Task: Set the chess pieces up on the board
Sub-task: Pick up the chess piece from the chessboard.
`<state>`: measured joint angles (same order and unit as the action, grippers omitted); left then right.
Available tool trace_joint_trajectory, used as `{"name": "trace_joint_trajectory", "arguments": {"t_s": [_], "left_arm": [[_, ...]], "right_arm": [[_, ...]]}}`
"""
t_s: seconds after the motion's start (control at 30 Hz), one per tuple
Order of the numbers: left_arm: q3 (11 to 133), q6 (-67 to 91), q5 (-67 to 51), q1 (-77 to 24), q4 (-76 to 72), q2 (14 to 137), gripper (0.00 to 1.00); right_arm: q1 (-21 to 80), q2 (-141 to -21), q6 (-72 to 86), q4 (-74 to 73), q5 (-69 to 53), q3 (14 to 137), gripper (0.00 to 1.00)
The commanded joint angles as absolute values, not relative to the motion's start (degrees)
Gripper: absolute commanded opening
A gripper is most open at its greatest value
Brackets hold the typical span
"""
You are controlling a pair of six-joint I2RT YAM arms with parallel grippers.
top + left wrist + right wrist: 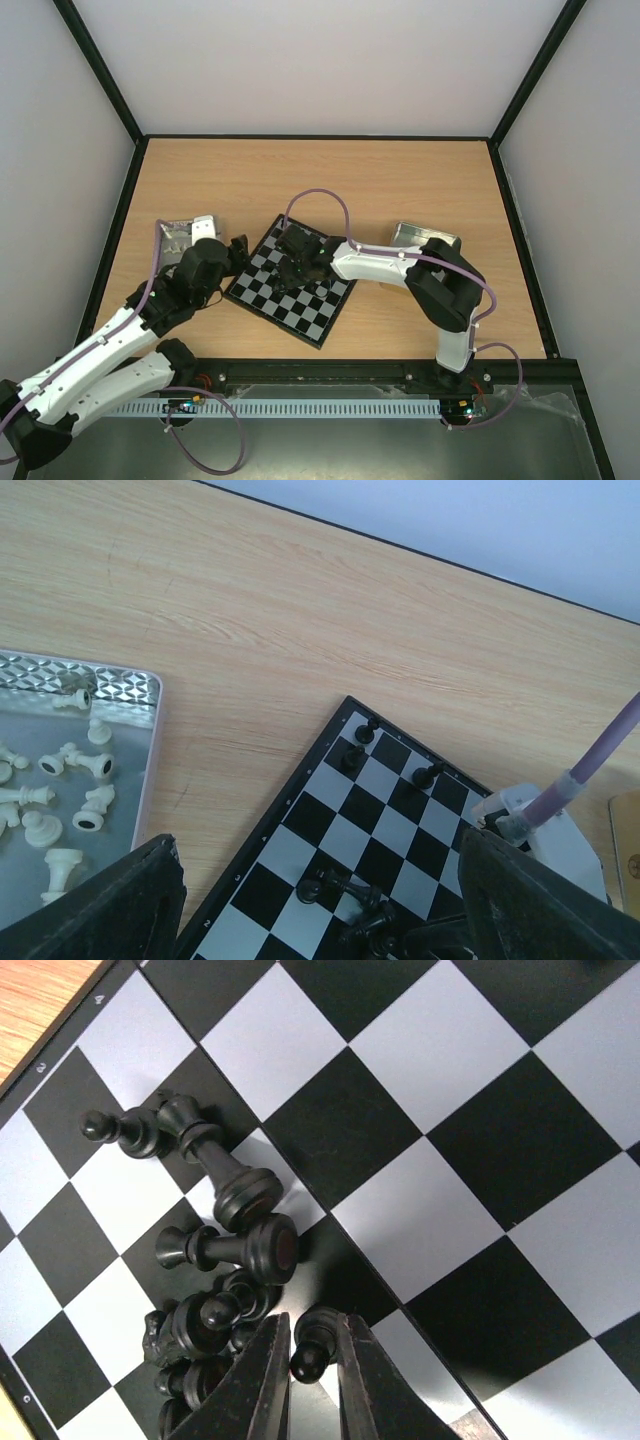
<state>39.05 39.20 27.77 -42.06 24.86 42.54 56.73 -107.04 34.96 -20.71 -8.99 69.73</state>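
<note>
The board (268, 298) lies tilted at mid-table. A heap of black chess pieces (205, 1325) lies toppled on it, with two longer pieces (228, 1175) on their sides beside it. My right gripper (311, 1332) is low over the board (430, 1050), its fingers closed on either side of a small black pawn (308, 1360) at the heap's edge. Three black pieces (352, 757) stand near the board's far corner. My left gripper (320, 845) hangs open above the board's left edge (262, 832), holding nothing.
A metal tray (155, 742) of white pieces (75, 765) lies left of the board, seen from above as the left tray (180, 232). A second tray (425, 238) sits right of the board, behind my right arm. A purple cable (320, 195) arches over the board.
</note>
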Motion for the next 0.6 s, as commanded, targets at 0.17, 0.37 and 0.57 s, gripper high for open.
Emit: {"name": "trace_joint_trajectory", "arguments": {"t_s": [0.17,0.37,0.57], "left_arm": [[38.63,40.11,27.73,-41.66,26.97,41.61,0.77],[38.90,39.97,28.16,-41.66,26.69,41.59,0.77],[38.94,40.06,28.18,-41.66,26.54,42.28,0.77]], "right_arm": [[57.05,-108.17,35.91,-25.58,0.51,71.33,0.02],[56.96,-105.12,39.12,-29.64,11.18,70.76,0.02],[55.82,-101.69,42.33,-30.28,15.86,67.40,0.02]]}}
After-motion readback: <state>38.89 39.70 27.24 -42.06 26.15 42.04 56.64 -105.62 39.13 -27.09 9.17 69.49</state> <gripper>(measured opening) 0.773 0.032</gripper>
